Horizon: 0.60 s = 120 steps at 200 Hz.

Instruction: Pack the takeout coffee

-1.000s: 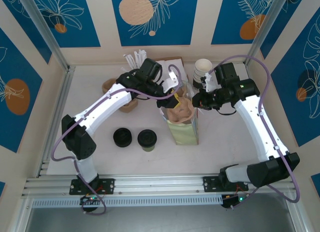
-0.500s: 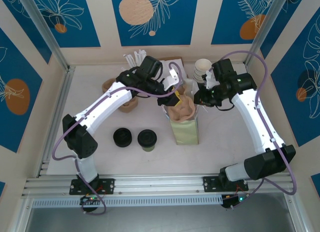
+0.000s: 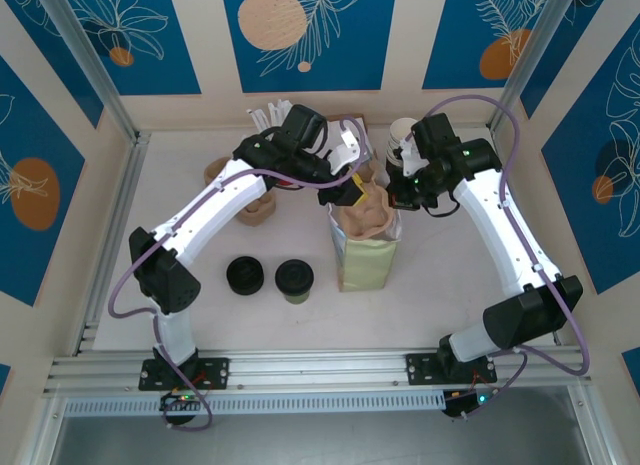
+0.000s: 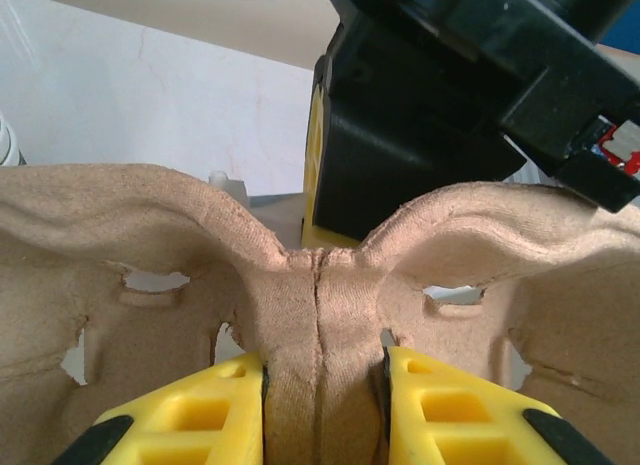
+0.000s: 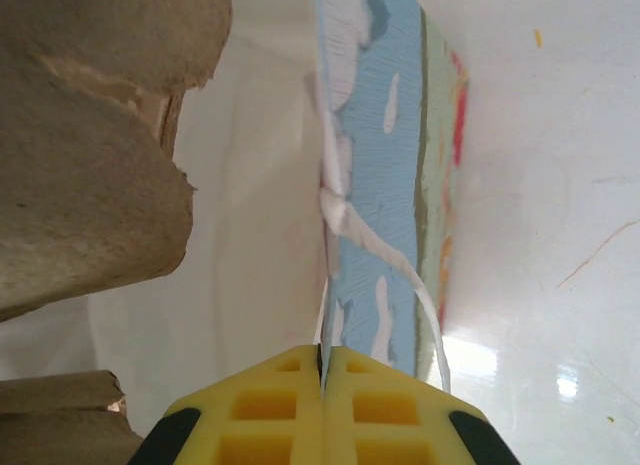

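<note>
The takeout coffee (image 3: 294,280), a black-lidded cup with an olive-green side, stands on the table left of the paper bag (image 3: 366,260), away from both grippers. A brown pulp cup carrier (image 3: 364,217) sits in the bag's mouth. My left gripper (image 3: 352,192) is shut on the carrier's middle ridge (image 4: 320,285), one yellow finger (image 4: 205,410) on each side. My right gripper (image 3: 402,189) is shut on the bag's thin upper edge (image 5: 385,185), with the carrier (image 5: 90,165) to its left.
A low black lid piece (image 3: 246,276) lies left of the coffee. Stacked cream cups (image 3: 405,135) stand at the back right, spare brown carriers (image 3: 226,174) at the back left, and white packets (image 3: 270,115) by the rear wall.
The right gripper moved back and left along the bag and closed on its upper edge. The bag now stands straighter. The left gripper kept its hold on the carrier.
</note>
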Motion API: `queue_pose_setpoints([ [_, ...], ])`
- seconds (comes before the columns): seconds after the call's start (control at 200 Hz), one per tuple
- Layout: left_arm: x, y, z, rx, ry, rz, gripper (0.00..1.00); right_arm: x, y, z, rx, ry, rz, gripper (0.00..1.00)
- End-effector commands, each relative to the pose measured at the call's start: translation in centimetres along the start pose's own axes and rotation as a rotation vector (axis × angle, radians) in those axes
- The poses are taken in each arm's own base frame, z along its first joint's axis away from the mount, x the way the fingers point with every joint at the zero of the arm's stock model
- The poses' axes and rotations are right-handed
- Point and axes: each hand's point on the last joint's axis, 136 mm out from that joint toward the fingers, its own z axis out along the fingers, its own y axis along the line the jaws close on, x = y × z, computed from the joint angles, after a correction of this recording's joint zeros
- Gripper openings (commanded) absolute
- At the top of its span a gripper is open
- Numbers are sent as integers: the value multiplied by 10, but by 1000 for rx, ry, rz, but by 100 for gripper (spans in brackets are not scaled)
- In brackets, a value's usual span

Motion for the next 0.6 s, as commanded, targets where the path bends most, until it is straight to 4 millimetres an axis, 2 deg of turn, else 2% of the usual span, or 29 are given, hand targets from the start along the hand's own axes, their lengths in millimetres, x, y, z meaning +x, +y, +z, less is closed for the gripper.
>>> queue_pose_setpoints([
  [0.0, -9, 7, -3, -13, -27, 11, 26, 8, 9, 0, -44, 14, -59, 3],
  [0.295, 5, 20, 5, -21, 12, -2, 26, 9, 13, 1, -83, 6, -89, 5],
  [0.51, 14, 24, 10, -13, 30, -16, 26, 1, 10, -19, -102, -33, -9, 31],
  [0.595, 16, 26, 13, -10, 35, -20, 26, -1, 8, -29, -109, -56, 23, 37],
])
